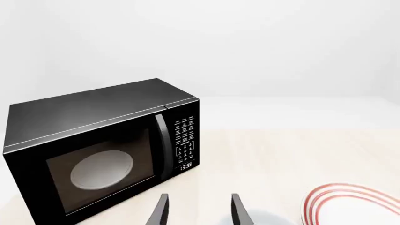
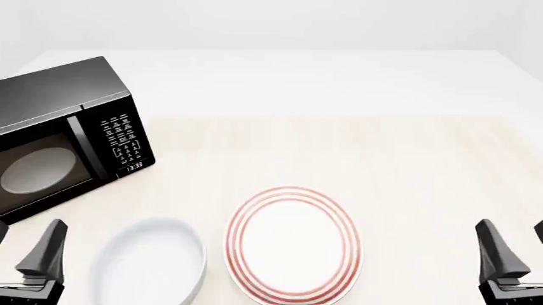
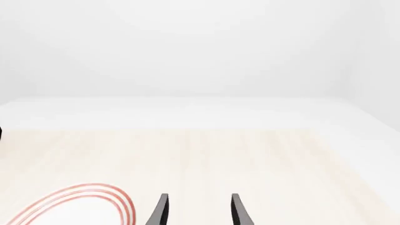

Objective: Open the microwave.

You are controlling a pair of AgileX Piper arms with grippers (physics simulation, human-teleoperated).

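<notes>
Front view showing microwave [image 2: 63,136] sitting shut ahead of left gripper [image 2: 25,254], both left and right gripper [image 2: 513,251] hovering wide, holding nothing.

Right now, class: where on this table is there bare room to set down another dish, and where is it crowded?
Bare wood lies right of the red-ringed plate, up to the right gripper, and across the far side beyond the plate, right of the microwave. It is crowded near the left: the white dish sits close beside the plate, just before the microwave, with the left gripper next to it.
</notes>
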